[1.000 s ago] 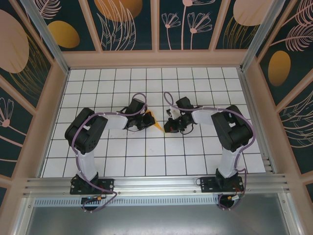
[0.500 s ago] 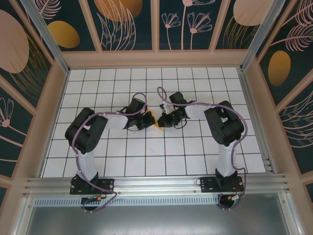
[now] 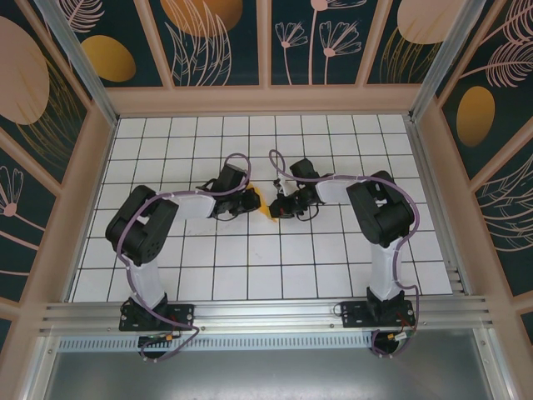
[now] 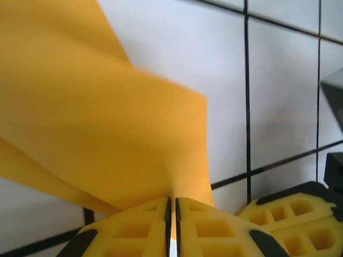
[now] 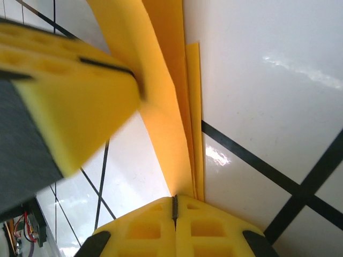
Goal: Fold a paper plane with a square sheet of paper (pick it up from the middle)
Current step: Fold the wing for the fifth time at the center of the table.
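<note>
The square sheet of paper [image 3: 265,205] is orange-yellow and folded into narrow layers. It hangs just above the tiles between my two grippers at mid-table; whether it has the paper plane's dart shape I cannot tell. My left gripper [image 3: 252,202] has let go of one end and is opening just over it: in the left wrist view the paper [image 4: 107,118] shows through the hairline slit between the pads of the gripper [image 4: 172,201]. My right gripper [image 3: 278,206] faces it from the right. In the right wrist view the stacked paper layers [image 5: 166,107] enter the seam of the right gripper [image 5: 174,199].
The white tiled floor [image 3: 250,258] has black grid lines and is walled by patterned panels [image 3: 208,42]. The grippers nearly touch. The left gripper's foam finger [image 5: 69,107] looms close in the right wrist view, and the right gripper's finger [image 4: 289,214] shows at the left wrist view's lower right.
My right gripper has swung left and slightly back, closing in on the paper at the left gripper's tips. The left arm has shifted a little left.
</note>
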